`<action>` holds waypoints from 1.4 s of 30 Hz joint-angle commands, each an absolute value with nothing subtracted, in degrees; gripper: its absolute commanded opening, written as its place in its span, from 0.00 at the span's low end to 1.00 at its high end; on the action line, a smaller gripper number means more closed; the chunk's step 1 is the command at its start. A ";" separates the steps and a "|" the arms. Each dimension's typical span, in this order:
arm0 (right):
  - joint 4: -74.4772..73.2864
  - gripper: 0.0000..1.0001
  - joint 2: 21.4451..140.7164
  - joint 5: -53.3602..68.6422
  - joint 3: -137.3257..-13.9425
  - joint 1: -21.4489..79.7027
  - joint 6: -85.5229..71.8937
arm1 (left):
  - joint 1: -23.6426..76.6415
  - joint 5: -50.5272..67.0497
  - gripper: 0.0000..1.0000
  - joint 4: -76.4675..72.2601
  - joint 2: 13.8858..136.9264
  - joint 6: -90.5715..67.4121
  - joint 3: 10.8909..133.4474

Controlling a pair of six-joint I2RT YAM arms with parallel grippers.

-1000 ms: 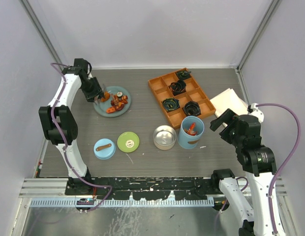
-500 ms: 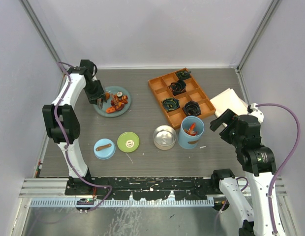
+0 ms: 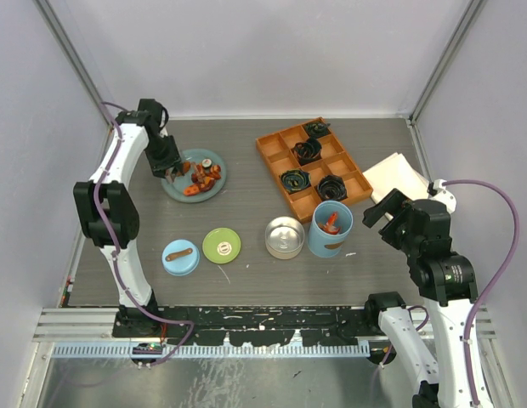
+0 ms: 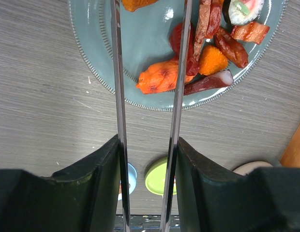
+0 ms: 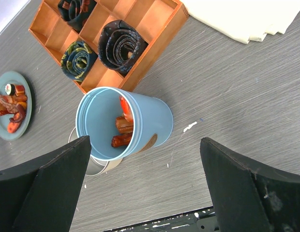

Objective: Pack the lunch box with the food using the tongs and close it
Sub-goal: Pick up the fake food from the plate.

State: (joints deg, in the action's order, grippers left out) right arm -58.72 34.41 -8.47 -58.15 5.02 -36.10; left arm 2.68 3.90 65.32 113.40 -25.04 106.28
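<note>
Half-closed on the tongs [image 4: 118, 96], the left gripper [image 4: 147, 145] has edged to the left rim of the teal plate [image 4: 97, 72], likely for more food [image 4: 162, 82]; the right gripper [image 5: 145, 140] gapes empty.

Top cam overhead; all three see plate [image 4: 145, 43].

You were working in a lab robot cell: plain white panels [image 3: 263, 59] boxed in the table [image 3: 246, 170], with an aluminium rail [image 3: 85, 321] along the frame's bottom.

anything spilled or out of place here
Nothing spilled: the food sits on the teal plate or inside the blue cylinder. Only oddity: a small white fleck on the table beside the cylinder.
</note>
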 commanded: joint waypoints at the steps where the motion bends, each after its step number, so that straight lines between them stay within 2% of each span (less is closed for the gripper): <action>1: -56.07 1.00 34.02 -8.96 -58.35 4.83 -35.59 | 2.99 3.73 0.44 67.21 113.99 -23.59 109.52; 6: -55.87 1.00 34.26 -8.79 -58.16 4.83 -35.60 | 3.07 3.48 0.42 68.97 115.33 -22.31 110.64; 15: -55.63 1.00 34.30 -8.70 -58.12 4.83 -35.61 | 3.08 4.06 0.45 70.69 118.30 -21.39 114.07; 25: -55.57 1.00 34.45 -8.62 -58.29 4.83 -35.61 | 3.08 4.61 0.29 71.55 116.66 -20.51 113.47; 36: -55.53 1.00 33.59 -7.87 -58.21 4.79 -36.00 | 3.10 8.20 0.25 71.94 112.67 -16.97 108.79; 39: -55.88 1.00 33.41 -7.95 -58.47 4.83 -35.99 | 3.08 9.54 0.25 71.90 112.44 -16.38 107.65; 42: -56.19 1.00 33.14 -8.24 -58.61 4.83 -35.95 | 3.08 9.44 0.29 71.60 112.48 -16.32 106.71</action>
